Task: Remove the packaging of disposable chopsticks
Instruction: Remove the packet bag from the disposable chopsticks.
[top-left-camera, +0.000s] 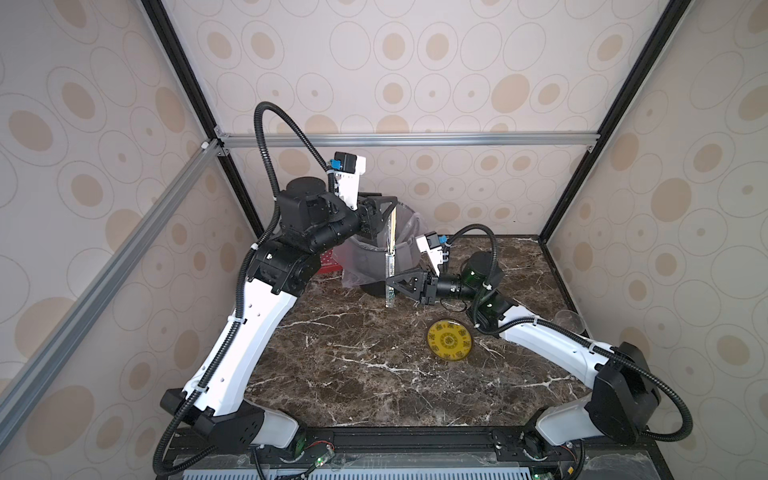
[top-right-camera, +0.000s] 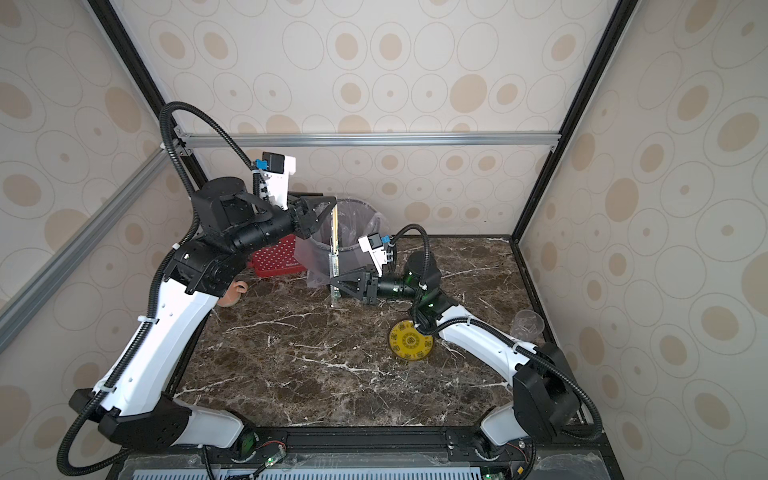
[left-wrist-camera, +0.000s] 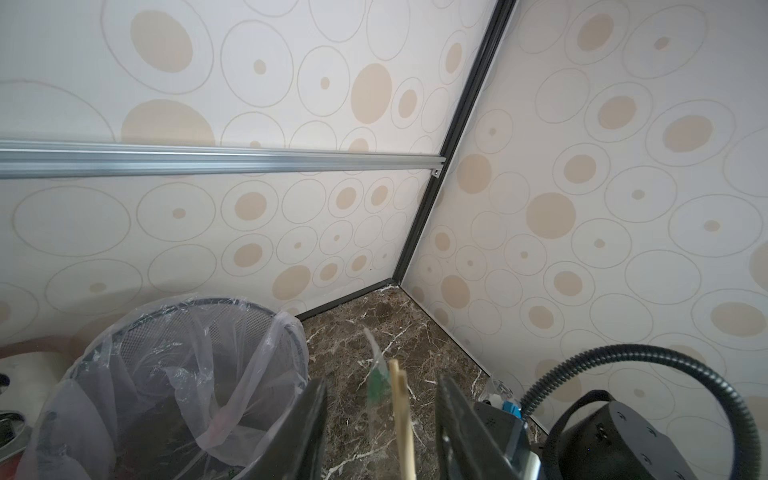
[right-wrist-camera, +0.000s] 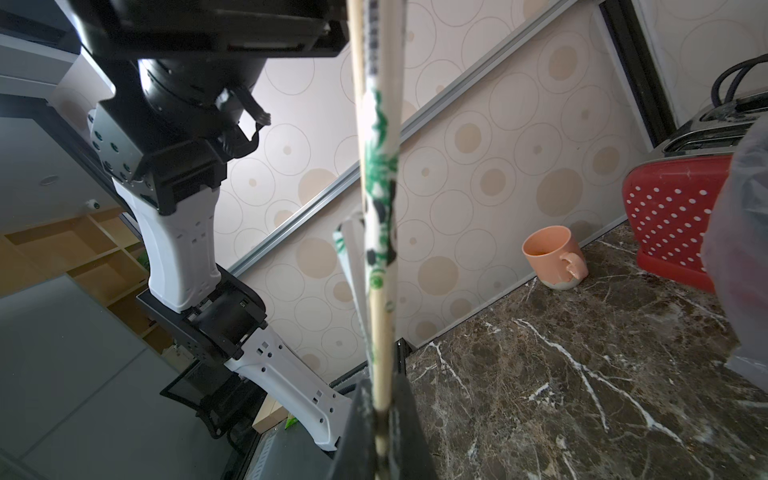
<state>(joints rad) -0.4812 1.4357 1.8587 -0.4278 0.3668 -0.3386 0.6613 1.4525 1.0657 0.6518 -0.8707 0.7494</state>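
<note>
Wooden disposable chopsticks (top-left-camera: 392, 224) stood upright above the far middle of the bench (top-left-camera: 365, 374), just on the near side of the lined bin (top-left-camera: 407, 255). I saw the right jaws clamped on the packaging (top-left-camera: 390, 270) sleeving their lower half; the left jaws stood apart around the bare top, not gripping.

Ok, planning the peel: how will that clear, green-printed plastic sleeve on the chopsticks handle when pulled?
Probably floppy: the clear green-printed plastic sleeve has a loose strip curling away from the pale wooden chopsticks. Likely light and slippery, being thin glossy film.
</note>
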